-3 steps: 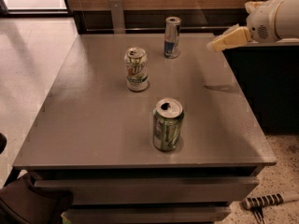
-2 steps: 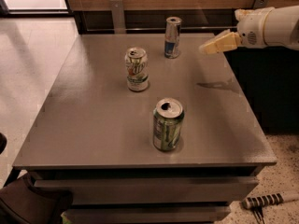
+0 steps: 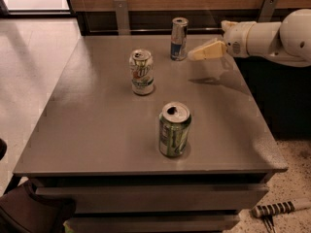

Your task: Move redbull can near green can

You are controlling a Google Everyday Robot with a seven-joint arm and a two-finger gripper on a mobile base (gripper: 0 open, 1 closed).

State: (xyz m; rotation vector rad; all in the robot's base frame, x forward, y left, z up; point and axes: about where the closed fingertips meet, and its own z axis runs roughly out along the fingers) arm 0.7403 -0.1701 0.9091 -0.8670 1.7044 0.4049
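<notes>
The redbull can [image 3: 179, 39], slim and silver with a blue lower part, stands upright at the far middle of the grey table [image 3: 97, 125]. The green can [image 3: 174, 129], olive-green with pale label patches and an open silver top, stands upright near the table's front edge. My gripper [image 3: 198, 53] comes in from the right on a white arm [image 3: 272, 38], hovering above the table just right of the redbull can, apart from it and holding nothing.
A white can with a green and red logo [image 3: 142, 72] stands upright left of centre, between the other two cans. A wood-panelled wall with metal brackets [image 3: 121, 13] runs behind the table. A striped tool [image 3: 279, 208] lies on the floor at lower right.
My gripper and arm have moved left across the table's far right side, closing in on the redbull can. The three cans have not moved.
</notes>
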